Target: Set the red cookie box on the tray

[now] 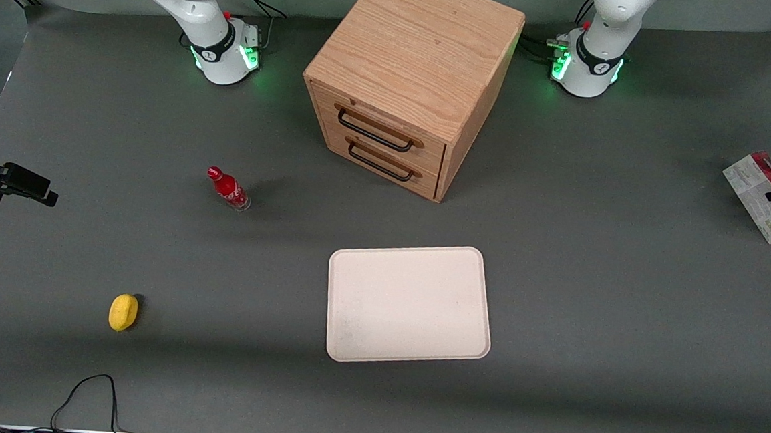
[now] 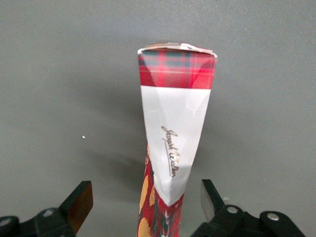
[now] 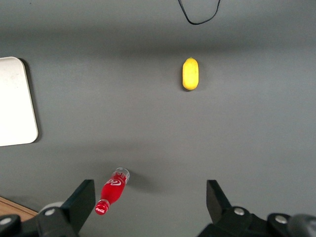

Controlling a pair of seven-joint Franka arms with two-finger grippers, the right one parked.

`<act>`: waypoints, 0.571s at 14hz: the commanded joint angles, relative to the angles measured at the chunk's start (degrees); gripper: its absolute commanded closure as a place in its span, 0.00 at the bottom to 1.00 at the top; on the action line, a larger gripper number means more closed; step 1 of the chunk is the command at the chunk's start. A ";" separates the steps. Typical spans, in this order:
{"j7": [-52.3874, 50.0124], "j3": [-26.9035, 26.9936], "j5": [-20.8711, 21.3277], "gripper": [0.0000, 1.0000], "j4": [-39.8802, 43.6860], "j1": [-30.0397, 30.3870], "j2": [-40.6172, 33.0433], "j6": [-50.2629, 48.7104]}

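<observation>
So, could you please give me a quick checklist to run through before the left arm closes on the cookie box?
1. Gripper open: ok.
2. Red cookie box between the fingers: ok, one finger on each side.
3. Fingers apart from the box: ok, gaps on both sides.
4. Tray bare: ok.
5. Drawer cabinet off the tray: ok, farther from the camera.
6. Box resting on the table or lifted: resting on the table.

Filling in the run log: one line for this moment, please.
gripper: open, straddling red cookie box | box: on table, working arm's end | tray: bare, box not placed
</observation>
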 commanded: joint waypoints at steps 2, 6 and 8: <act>-1.16 0.28 0.29 0.02 -0.51 -0.52 0.02 1.53; -1.33 0.28 0.82 0.99 -0.51 -1.65 0.20 1.88; -3.69 0.37 0.99 1.00 -0.51 -2.54 0.29 1.71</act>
